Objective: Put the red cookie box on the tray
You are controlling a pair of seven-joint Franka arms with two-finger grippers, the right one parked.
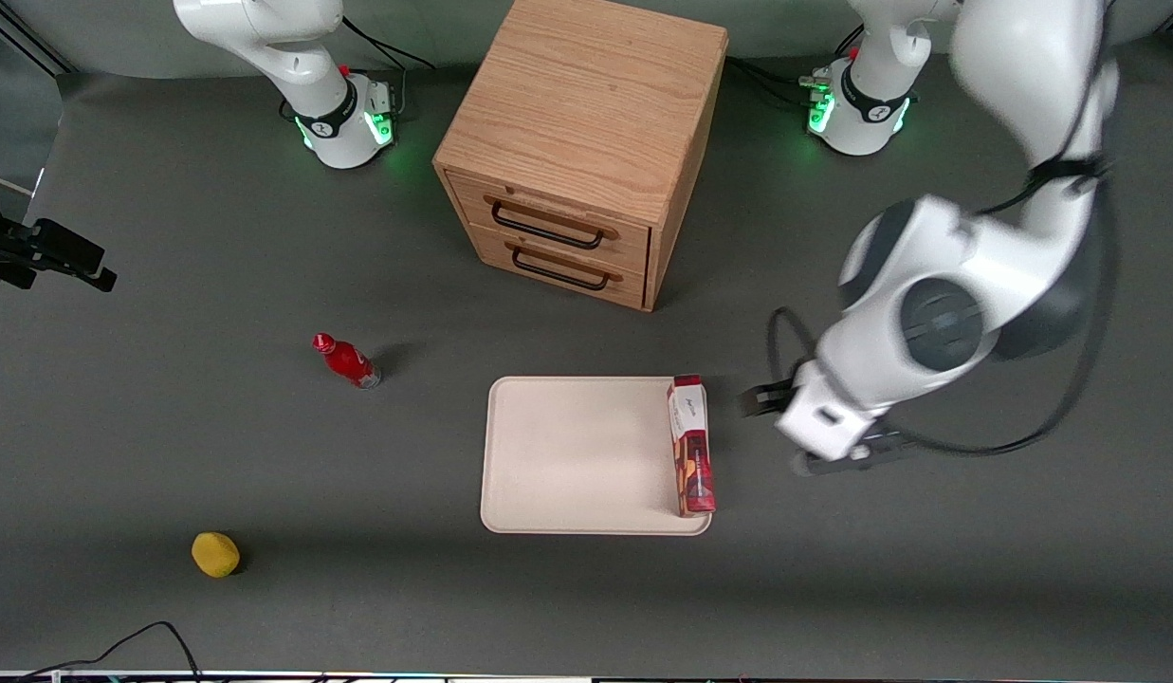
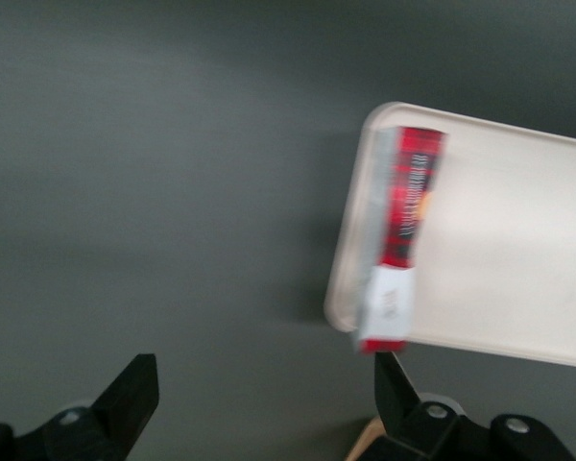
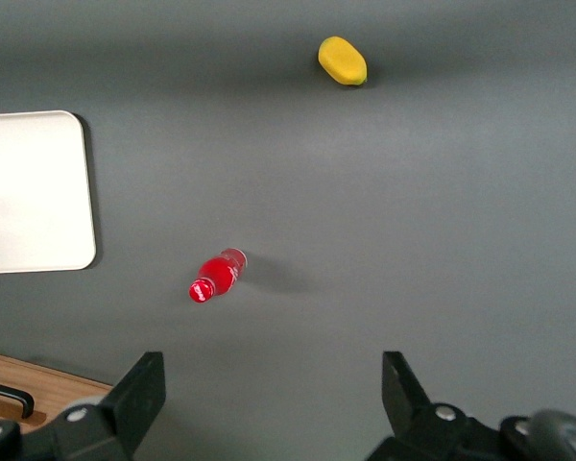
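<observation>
Already the long, narrow dark-red cookie box (image 1: 691,446) lies flat on the large cream-white rectangular tray (image 1: 577,455), along the tray's edge nearest the working arm, its white end panel pointing toward the wooden two-drawer cabinet (image 1: 586,152). Just beside the tray, above the dark grey table (image 1: 264,455), hangs the left arm's gripper (image 2: 264,403), its black fingers (image 2: 130,394) spread wide and holding nothing.

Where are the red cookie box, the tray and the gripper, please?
red cookie box (image 1: 692,455): front view, its red side.
tray (image 1: 577,451): front view, bare floor.
gripper (image 2: 259,403): left wrist view, between its open fingers, off the tray.
</observation>
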